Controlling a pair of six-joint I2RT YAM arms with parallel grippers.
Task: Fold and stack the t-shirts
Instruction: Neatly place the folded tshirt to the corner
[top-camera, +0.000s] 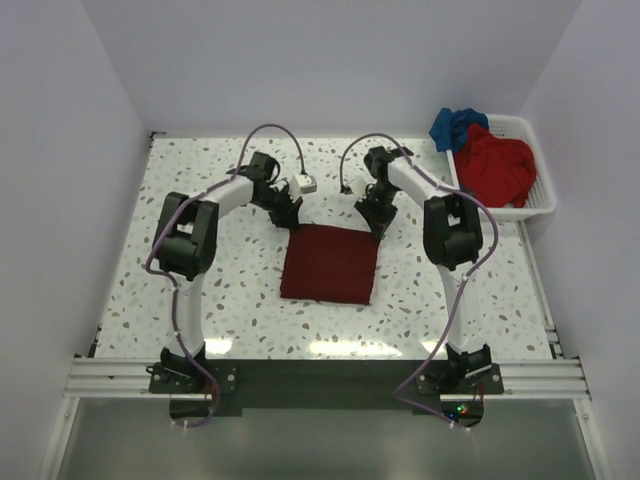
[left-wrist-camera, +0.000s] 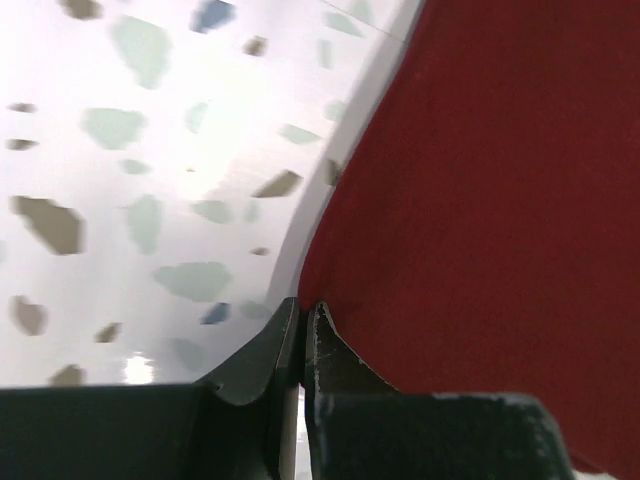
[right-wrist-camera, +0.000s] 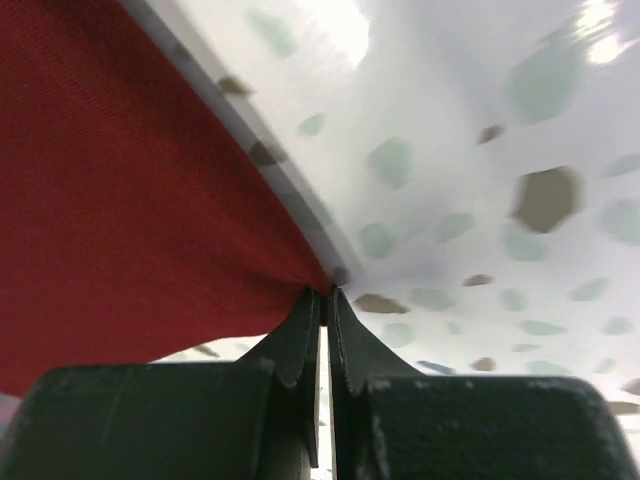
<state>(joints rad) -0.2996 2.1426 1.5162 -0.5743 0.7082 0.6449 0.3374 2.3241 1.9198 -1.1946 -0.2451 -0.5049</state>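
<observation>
Left fingers (left-wrist-camera: 262, 362) pinch one far corner of the folded dark maroon cloth t-shirt (top-camera: 330, 265). Right fingers (right-wrist-camera: 292, 345) are clamped tight on the other.

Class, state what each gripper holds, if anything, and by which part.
Both hold the folded maroon t-shirt: the left gripper pinches its far left corner, the right gripper its far right corner.

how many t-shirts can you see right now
3. A dark maroon cloth t-shirt lies folded mid-table; a brighter red t-shirt fills the white slatted plastic basket; a blue t-shirt drapes its far-left corner. More may hide underneath.
</observation>
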